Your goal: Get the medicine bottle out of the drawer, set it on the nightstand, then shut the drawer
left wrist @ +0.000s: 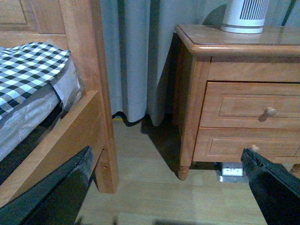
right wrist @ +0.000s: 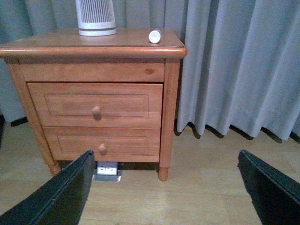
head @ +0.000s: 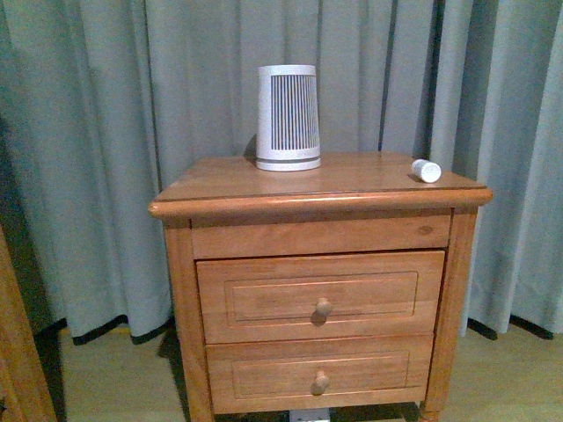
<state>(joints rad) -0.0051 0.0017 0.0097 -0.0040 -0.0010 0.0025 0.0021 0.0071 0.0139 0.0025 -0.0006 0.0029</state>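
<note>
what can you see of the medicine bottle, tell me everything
The medicine bottle is a tiny white cylinder that looks like plastic, lying on its side on the nightstand top near the right front corner, one round end toward the camera. It touches only the wood; no gripper is near it, and the white ribbed appliance stands apart.

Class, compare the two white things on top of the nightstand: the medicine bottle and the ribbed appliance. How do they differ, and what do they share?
Size: the medicine bottle is tiny; the appliance is far larger.
Pose: the bottle lies on its side; the appliance stands upright.
Place: the bottle sits near the nightstand's right edge; the appliance stands toward the back, near the middle.
Surface: the bottle looks plain; the appliance has vertical ribs.
Shared: both are white and rest on the nightstand.
</note>
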